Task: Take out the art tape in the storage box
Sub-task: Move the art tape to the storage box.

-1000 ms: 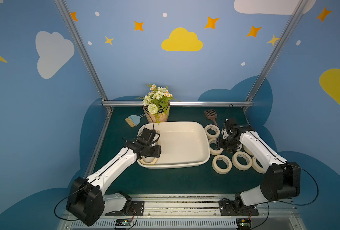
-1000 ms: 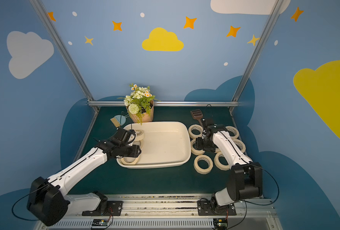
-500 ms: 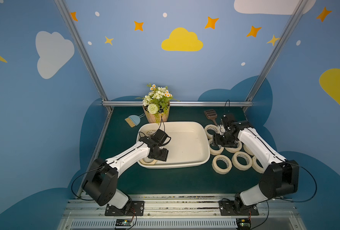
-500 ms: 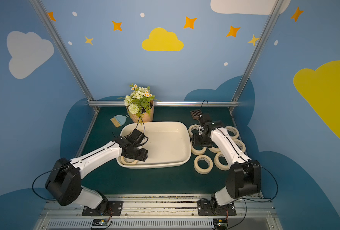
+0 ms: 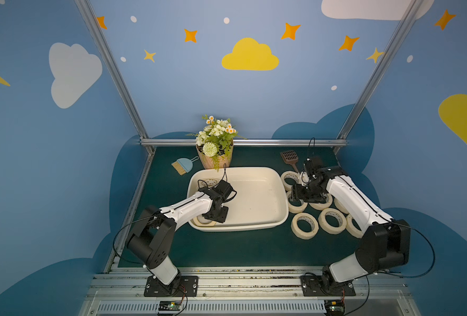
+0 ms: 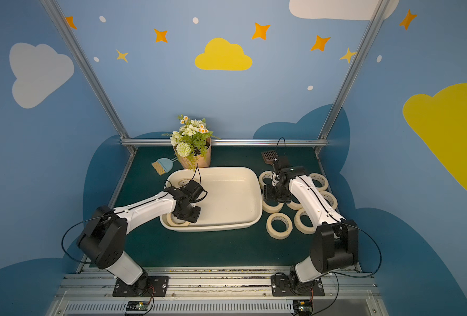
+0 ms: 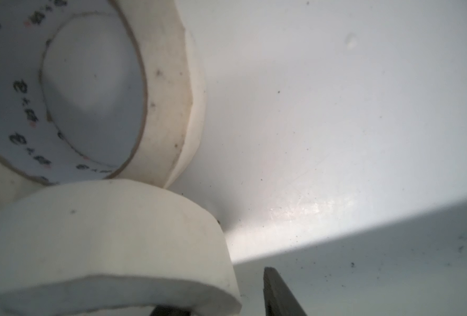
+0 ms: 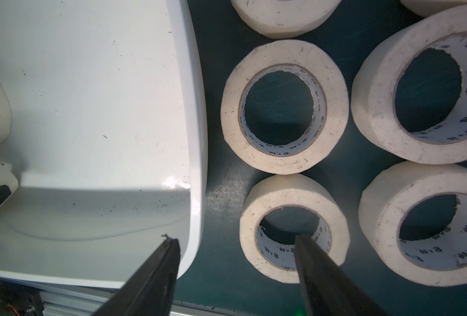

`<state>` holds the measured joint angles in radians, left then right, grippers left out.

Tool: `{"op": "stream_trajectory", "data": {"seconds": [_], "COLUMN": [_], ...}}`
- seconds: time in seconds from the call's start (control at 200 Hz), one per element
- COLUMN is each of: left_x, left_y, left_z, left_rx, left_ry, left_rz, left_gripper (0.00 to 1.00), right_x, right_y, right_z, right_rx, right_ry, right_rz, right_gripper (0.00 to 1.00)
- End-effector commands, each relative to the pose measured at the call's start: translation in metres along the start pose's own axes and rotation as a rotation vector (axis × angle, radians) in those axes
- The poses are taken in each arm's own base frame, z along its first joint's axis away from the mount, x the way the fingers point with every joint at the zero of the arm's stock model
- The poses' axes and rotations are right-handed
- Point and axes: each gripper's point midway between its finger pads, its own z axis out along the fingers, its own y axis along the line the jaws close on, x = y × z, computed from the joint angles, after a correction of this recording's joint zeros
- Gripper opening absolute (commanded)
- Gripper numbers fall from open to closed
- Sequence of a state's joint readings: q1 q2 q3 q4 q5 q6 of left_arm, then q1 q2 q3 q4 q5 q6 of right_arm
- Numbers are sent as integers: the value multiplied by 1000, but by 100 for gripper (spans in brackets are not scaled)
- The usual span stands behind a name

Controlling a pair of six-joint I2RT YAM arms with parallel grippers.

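Observation:
The cream storage box [image 5: 254, 228] [image 6: 226, 228] lies mid-table. One art tape roll [image 5: 209, 182] lies flat in its back left corner. Another roll [image 5: 199, 222] [image 7: 103, 232] sits in the front left corner, and beside it a roll [image 7: 166, 82] leans with its printed core showing. My left gripper [image 5: 212, 218] [image 7: 215, 290] reaches down onto the front roll and straddles its wall. The outer finger [image 7: 278, 295] stands a sliver off the tape; the inner one is mostly hidden. My right gripper [image 5: 299, 195] [image 8: 236, 238] hangs open over the box's right rim [image 8: 196, 109] and a table roll [image 8: 292, 229].
Several more rolls [image 5: 304, 225] lie flat on the green mat right of the box. A flower pot [image 5: 215, 153] stands just behind the box, a blue brush and dustpan [image 5: 181, 165] to its left, a brown scoop [image 5: 289, 157] at the back right.
My left arm has lowered its gripper at the box's front left corner, narrowing it round the roll. The right gripper has edged slightly towards the box.

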<state>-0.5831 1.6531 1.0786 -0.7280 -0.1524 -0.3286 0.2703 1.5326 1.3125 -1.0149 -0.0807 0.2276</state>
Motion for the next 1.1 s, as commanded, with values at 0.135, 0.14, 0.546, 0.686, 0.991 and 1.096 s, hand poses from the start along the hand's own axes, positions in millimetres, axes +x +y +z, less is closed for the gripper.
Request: {"op": "stream_trajectory", "data": {"seconds": [0.135,0.14,0.546,0.686,0.991,1.096], "left_x": [-60,-61,-126,-128,-135,-131], "left_y": [-54,-56,-136,-144,-83,-53], "left_z": [-54,-55,7,12,-80,-65], "left_rx": [162,167,370,386,236,199], "left_ry": [-181,-182,-156,-139,-321,-282], "left_rz": [84,85,175,222,199,152], "left_gripper": [23,23,30,70,91,88], "right_x": [4,4,3,3,0,-2], "right_y": [6,6,15,17,28,38], "right_z": [-3,-3,8,4,5,6], "right_rx": [-18,-18,-53,-50,-76,-85], "right_ry": [23,23,54,48,38,41], "right_rz": [-18,-19,-21,-31,-49,-69], "right_gripper": [71,71,71,73,74,74]}}
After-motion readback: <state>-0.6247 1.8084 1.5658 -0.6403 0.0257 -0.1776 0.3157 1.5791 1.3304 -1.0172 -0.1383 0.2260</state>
